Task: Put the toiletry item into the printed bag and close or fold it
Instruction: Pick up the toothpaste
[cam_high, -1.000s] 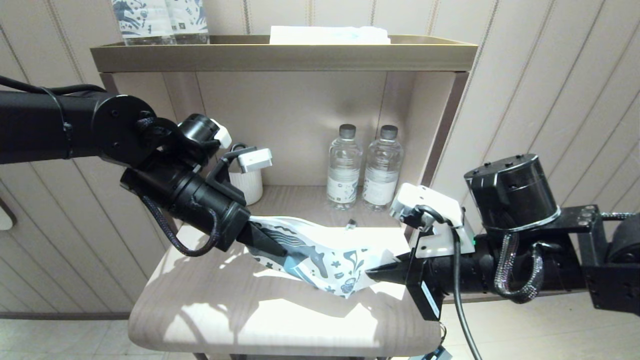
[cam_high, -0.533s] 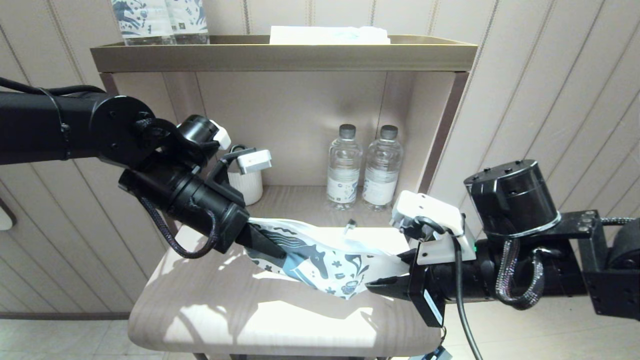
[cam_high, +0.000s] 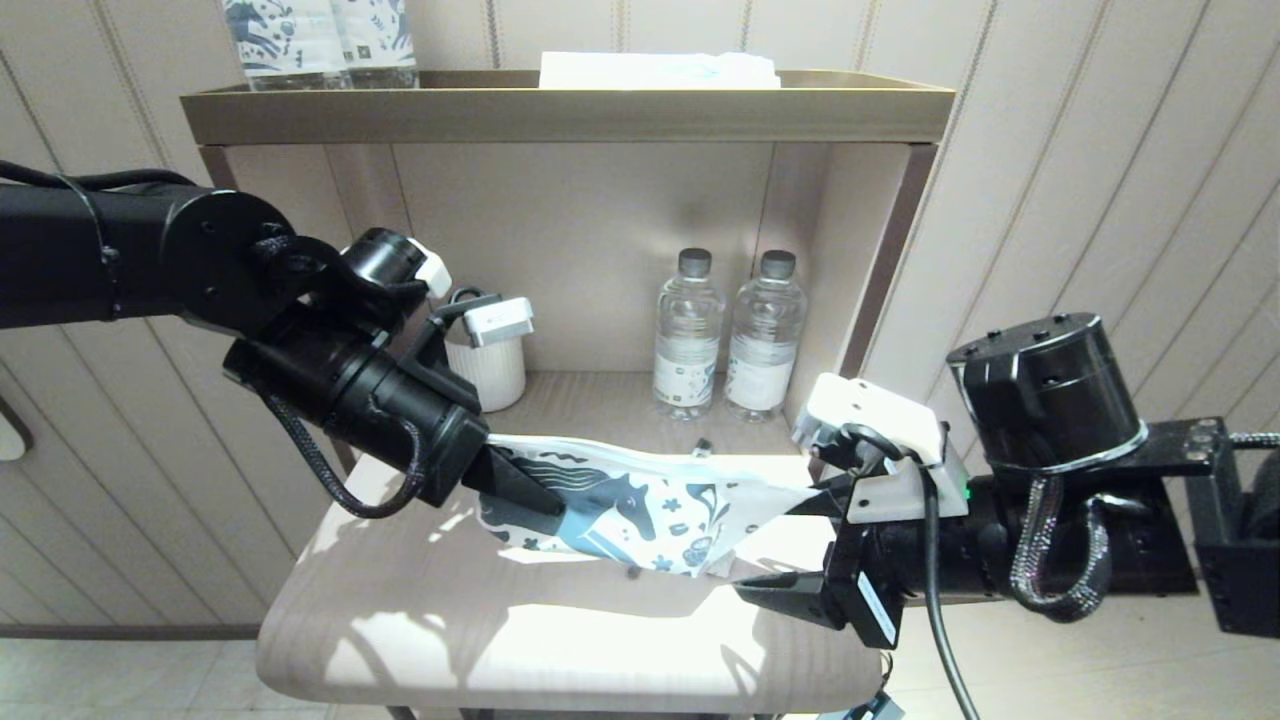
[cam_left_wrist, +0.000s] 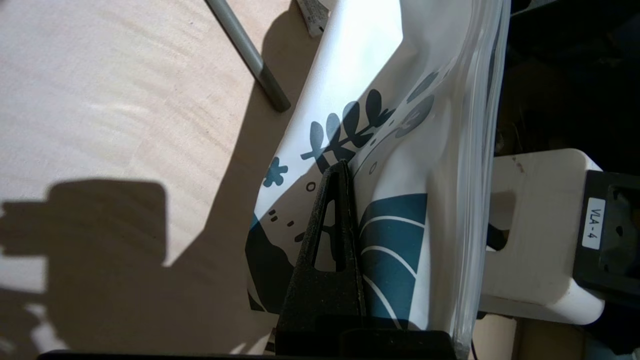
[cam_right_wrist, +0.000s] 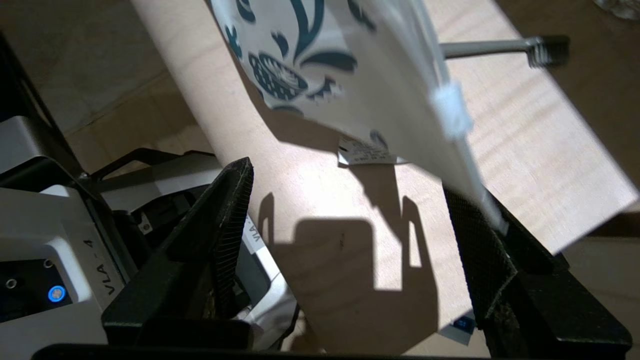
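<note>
Right claw (cam_high: 790, 550) has apparently released the printed bag (cam_high: 640, 510).

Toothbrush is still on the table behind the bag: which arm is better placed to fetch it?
Probably the right. The right gripper is open and free near the toothbrush; the left gripper is shut on the printed bag.

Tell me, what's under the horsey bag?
Under the printed bag shows sunlit wooden table and a small paper tag. Whatever lies directly beneath its middle is covered.
</note>
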